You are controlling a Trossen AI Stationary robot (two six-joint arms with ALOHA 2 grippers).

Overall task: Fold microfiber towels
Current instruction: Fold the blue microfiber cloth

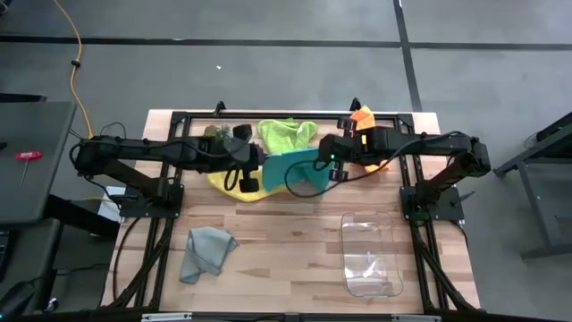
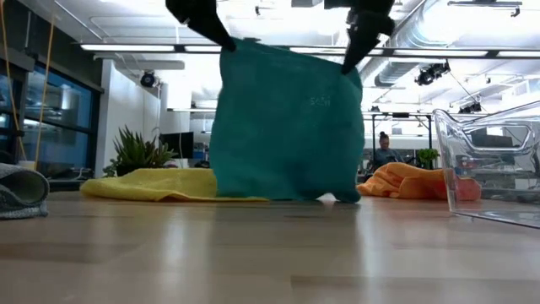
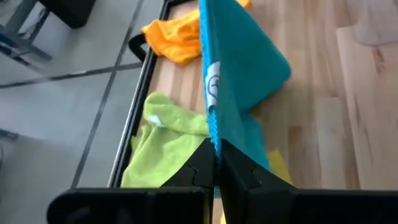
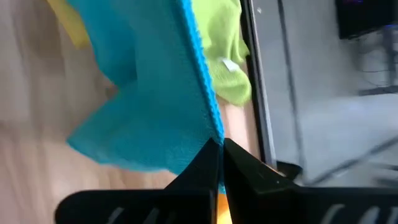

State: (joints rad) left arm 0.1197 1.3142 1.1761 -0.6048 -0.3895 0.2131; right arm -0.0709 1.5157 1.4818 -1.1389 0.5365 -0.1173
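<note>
Currently soft teal microfiber towel (image 2: 287,127) hangs limp over table centre, lower edge brushing wood. Left gripper (image 3: 217,163) and right gripper (image 4: 221,155) each clamped tight on one top corner. Light, floppy, clingy cloth; corners best hold, edge kept taut.

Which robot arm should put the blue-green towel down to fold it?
Probably both together. The left gripper and right gripper each pinch a top corner of the teal towel, which hangs with its bottom edge touching the table. Neither looks better placed.
</note>
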